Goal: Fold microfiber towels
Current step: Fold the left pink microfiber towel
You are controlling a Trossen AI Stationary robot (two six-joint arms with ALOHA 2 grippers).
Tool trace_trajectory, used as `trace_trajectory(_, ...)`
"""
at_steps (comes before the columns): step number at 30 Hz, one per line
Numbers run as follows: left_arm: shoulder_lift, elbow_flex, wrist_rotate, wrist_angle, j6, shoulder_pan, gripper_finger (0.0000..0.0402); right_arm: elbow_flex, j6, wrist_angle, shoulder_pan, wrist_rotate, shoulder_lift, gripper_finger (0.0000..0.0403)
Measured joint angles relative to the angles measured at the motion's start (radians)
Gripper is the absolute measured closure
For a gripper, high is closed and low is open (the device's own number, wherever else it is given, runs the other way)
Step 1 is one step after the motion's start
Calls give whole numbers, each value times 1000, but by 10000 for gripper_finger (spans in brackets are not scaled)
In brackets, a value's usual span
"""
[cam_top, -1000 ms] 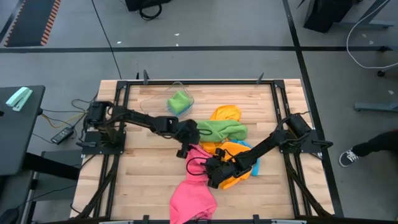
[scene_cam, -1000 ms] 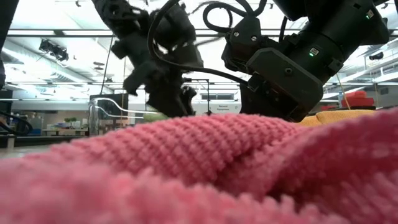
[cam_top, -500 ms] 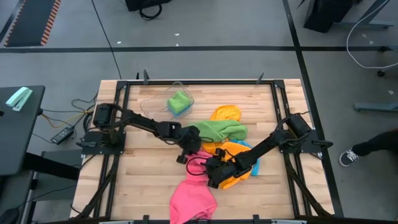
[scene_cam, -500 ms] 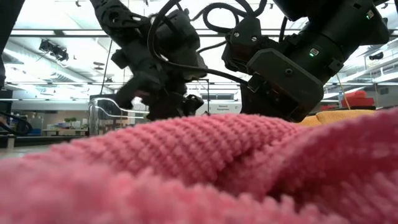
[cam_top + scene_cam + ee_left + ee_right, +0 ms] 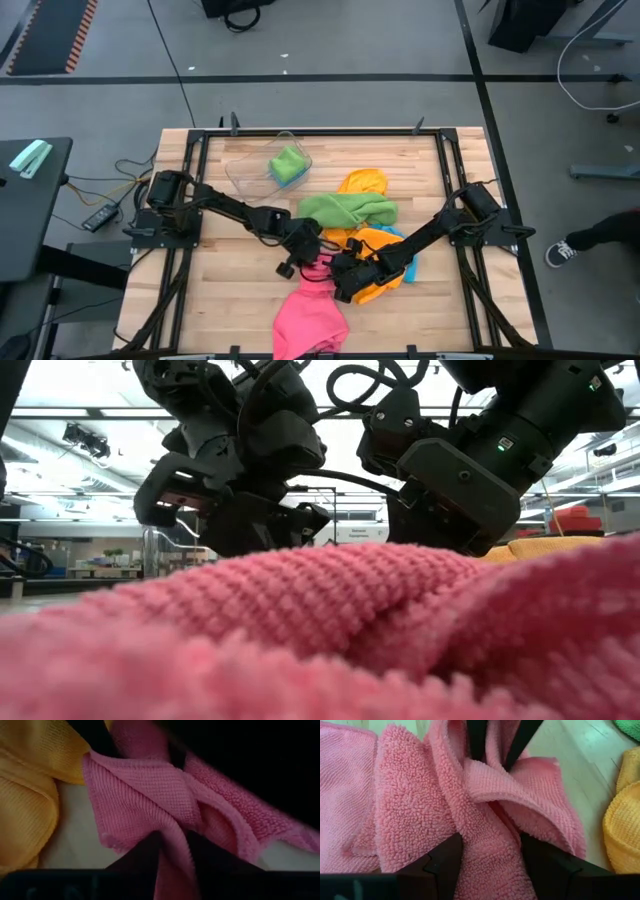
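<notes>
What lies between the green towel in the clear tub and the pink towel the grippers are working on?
In the high view, bare wood and the left arm lie between the green towel in the tub and the pink towel.

my wooden surface (image 5: 240, 270) sits inside a dark metal frame (image 5: 320, 131) that runs around its edges. a clear plastic tub (image 5: 252, 170) lies on the surface near the far left corner. beyond the surface is grey floor (image 5: 330, 40) crossed by dark lines, with a black and orange striped mat (image 5: 50, 35) at the far left. a dark side stand (image 5: 30, 205) stands just left of the surface, carrying a pale green object (image 5: 30, 158). cables (image 5: 105, 190) trail between them. at the right edge a person's shoe (image 5: 562, 252) shows. in the low view, ceiling lights (image 5: 90, 440) hang in the room behind.
</notes>
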Motion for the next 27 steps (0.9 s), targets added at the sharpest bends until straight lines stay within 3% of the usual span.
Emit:
trace_trajectory(8,-9,0,15,-2,-105,52,265,0,5,-1,0,3,0,189)
trace_trajectory(22,-92,0,73,5,-81,83,291,0,5,-3,0,4,0,189)
trace_trajectory(27,-85,1,10,48,-122,135,303,0,5,-4,0,10,0,189)
